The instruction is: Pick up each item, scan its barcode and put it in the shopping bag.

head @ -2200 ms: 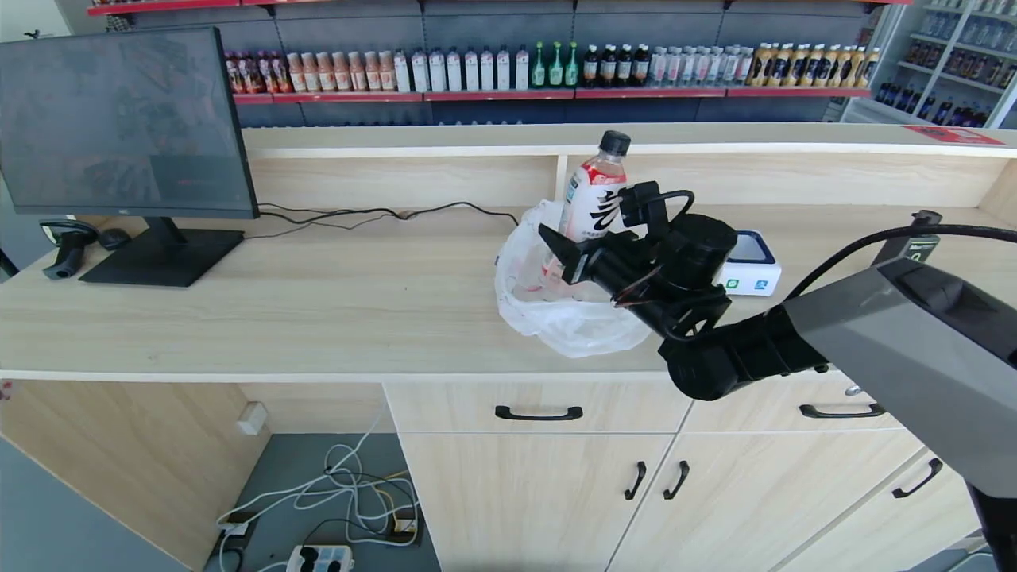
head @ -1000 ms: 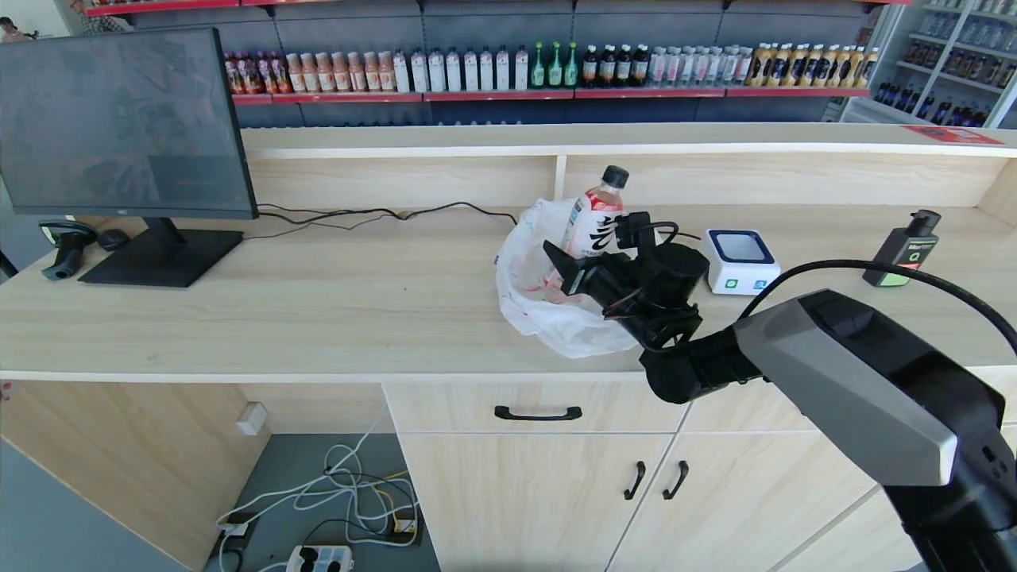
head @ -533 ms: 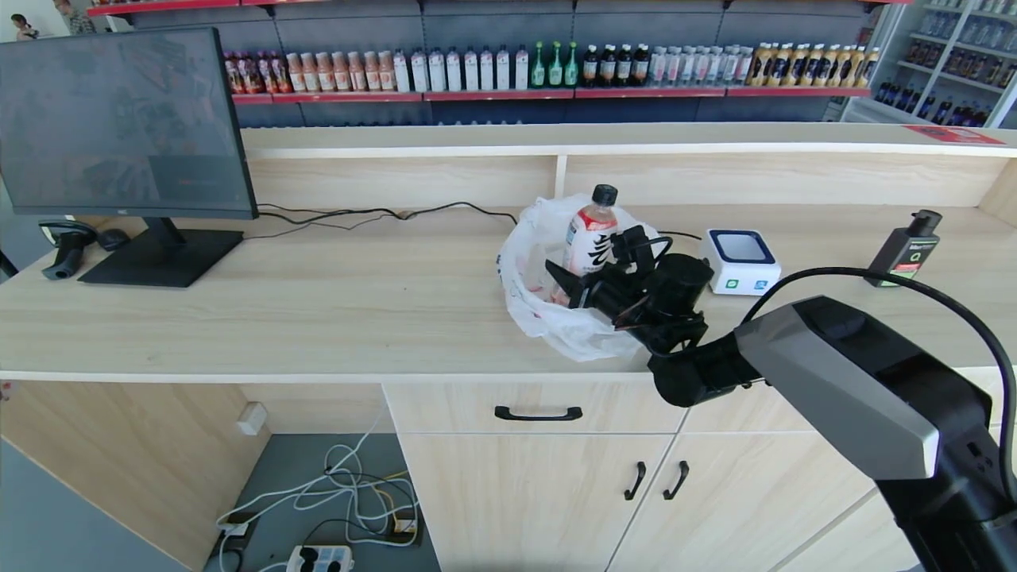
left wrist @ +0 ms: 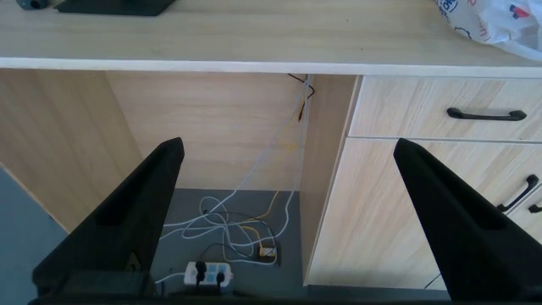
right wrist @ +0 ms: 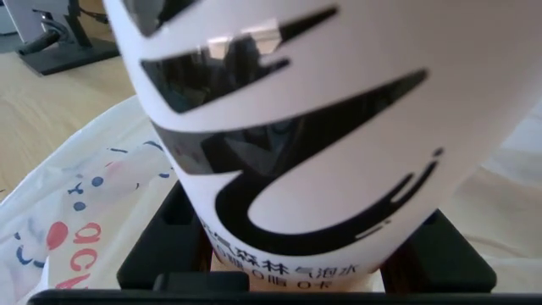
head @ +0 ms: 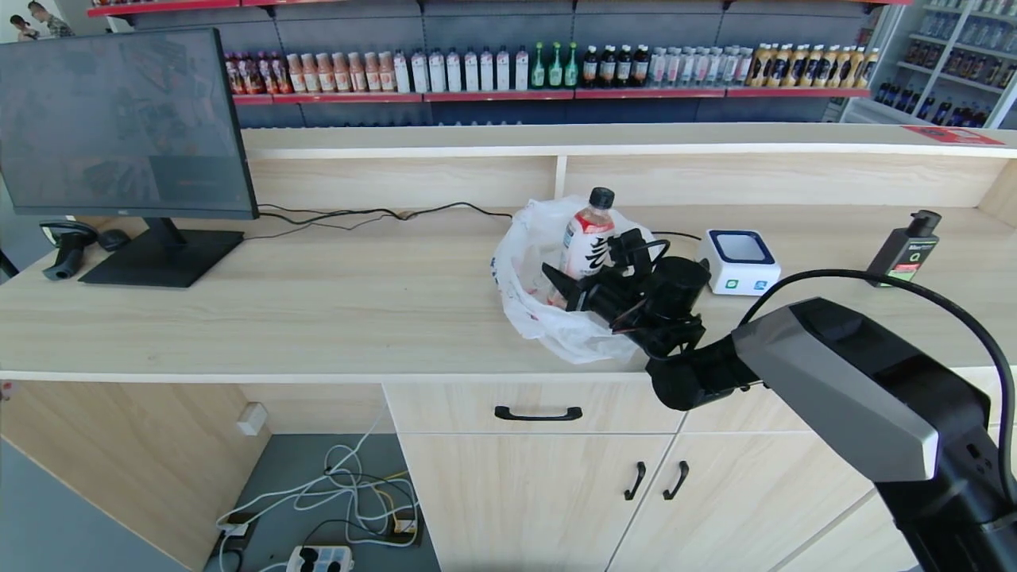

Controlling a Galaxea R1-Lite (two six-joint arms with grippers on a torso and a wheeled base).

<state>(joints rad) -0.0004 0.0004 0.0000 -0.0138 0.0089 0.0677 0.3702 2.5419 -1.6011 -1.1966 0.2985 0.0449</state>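
Bottle (head: 586,237) upright in shopping bag (head: 520,246) | right pincer (head: 586,266) clamps it | left pincer (left wrist: 288,148) agape

A pale wooden surface (head: 318,318) runs across the shop, with a raised ledge (head: 397,139) behind it. Under it are a drawer (head: 469,407) and cupboard doors (head: 516,492) with black handles. Behind, dark wall shelves (head: 493,95) hold rows of bottles (head: 445,70). White cables (head: 342,485) and a power strip (head: 322,558) lie on the grey floor (head: 48,516).
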